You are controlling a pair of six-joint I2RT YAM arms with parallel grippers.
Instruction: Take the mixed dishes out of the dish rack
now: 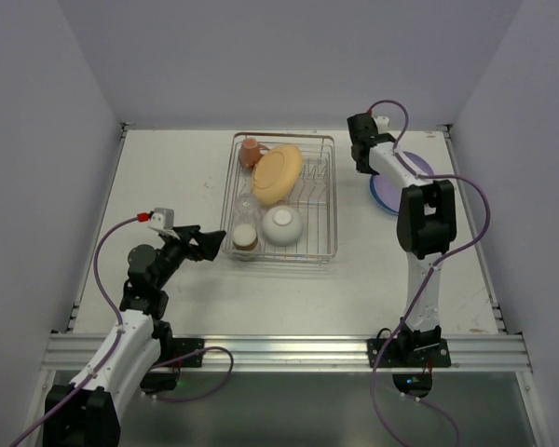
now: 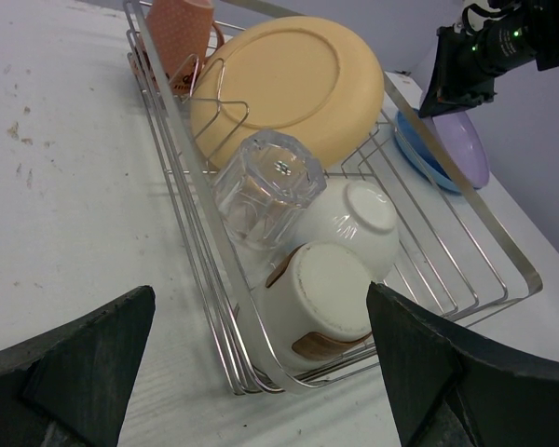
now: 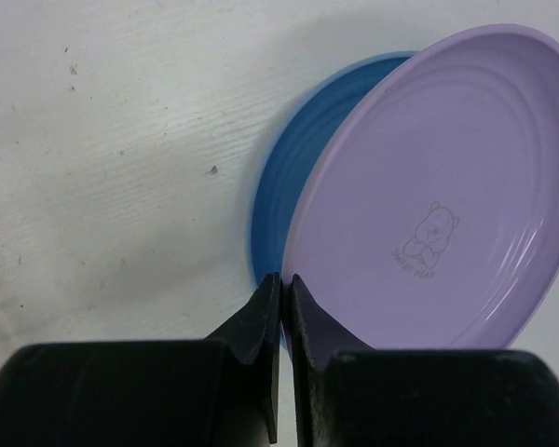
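**White bench: five dishes in the rack, two plates out beside it**

White bench point(image 1: 168, 186) fills the space between pale walls, with both arm bases bolted along its near edge. Closest in, toward the near-left corner, the left hand point(image 1: 216, 245) hovers with its fingers spread wide, pointing at the near-left corner of the dish rack point(image 1: 334, 186) and touching nothing.

The rack sits at the middle of the bench, a little toward the far edge. In its near-left corner a small cup point(image 2: 326, 303) stands upside down. A white bowl point(image 2: 354, 219), also upside down, sits just beside it along the near side. Behind the cup, a clear glass point(image 2: 265, 186) rests mouth-down and tilted against the rack's left wall. Farther back a yellow-orange plate point(image 1: 278, 173) leans on edge among the tines, and a salmon-pink mug point(image 1: 251, 151) occupies the far-left corner.

Beyond the rack's right side, near the right edge of the bench, a lilac plate point(image 3: 447, 205) is held tilted above a blue plate point(image 3: 298, 177), shifted so a blue crescent shows. The right hand point(image 3: 281, 298) hangs over the blue plate's rim, its fingers pinching the lilac plate's rim.
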